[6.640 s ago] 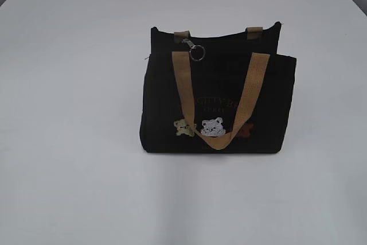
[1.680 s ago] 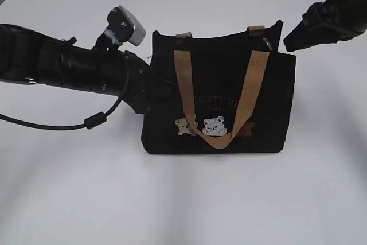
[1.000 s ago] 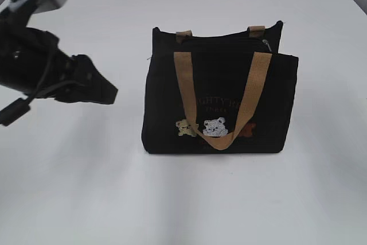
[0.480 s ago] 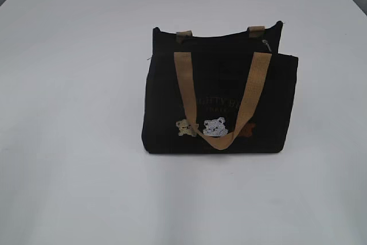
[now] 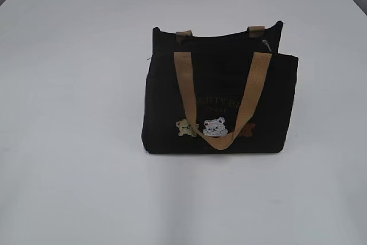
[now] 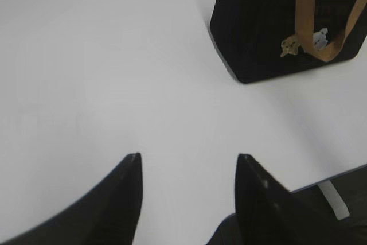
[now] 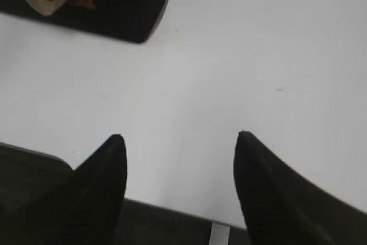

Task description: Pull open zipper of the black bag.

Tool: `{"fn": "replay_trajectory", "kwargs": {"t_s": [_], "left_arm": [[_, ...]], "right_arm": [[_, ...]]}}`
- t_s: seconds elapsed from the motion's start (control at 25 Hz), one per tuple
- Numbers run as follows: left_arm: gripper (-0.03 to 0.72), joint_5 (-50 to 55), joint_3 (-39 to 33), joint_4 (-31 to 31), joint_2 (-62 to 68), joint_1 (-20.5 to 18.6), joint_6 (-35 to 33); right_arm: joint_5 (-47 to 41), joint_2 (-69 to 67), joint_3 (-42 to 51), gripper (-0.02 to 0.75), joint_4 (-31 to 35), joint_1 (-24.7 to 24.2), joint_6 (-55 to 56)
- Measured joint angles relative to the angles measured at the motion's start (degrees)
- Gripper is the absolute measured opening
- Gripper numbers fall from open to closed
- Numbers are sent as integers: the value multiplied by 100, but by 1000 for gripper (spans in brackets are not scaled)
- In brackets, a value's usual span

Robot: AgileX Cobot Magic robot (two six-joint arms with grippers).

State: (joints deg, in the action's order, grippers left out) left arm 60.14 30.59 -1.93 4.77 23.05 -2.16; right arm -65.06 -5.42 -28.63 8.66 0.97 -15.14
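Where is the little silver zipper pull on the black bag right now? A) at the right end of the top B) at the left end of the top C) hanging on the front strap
A: the zipper pull glints at the bag's top right corner.

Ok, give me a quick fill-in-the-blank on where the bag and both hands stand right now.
The black bag stands ____ on the white table.
The left hand holds ____.
The right hand has its jaws ____.
The strap across the bag's front is ____ in colour.

Missing words: upright; nothing; open; tan
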Motion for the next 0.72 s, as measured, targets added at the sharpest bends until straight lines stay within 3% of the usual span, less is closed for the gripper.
{"fn": "replay_trajectory", "kwargs": {"t_s": [0.72], "left_arm": [[344, 67, -29, 23, -531, 0, 0]], "right_arm": [[162, 580, 77, 455, 35, 0, -24]]}}
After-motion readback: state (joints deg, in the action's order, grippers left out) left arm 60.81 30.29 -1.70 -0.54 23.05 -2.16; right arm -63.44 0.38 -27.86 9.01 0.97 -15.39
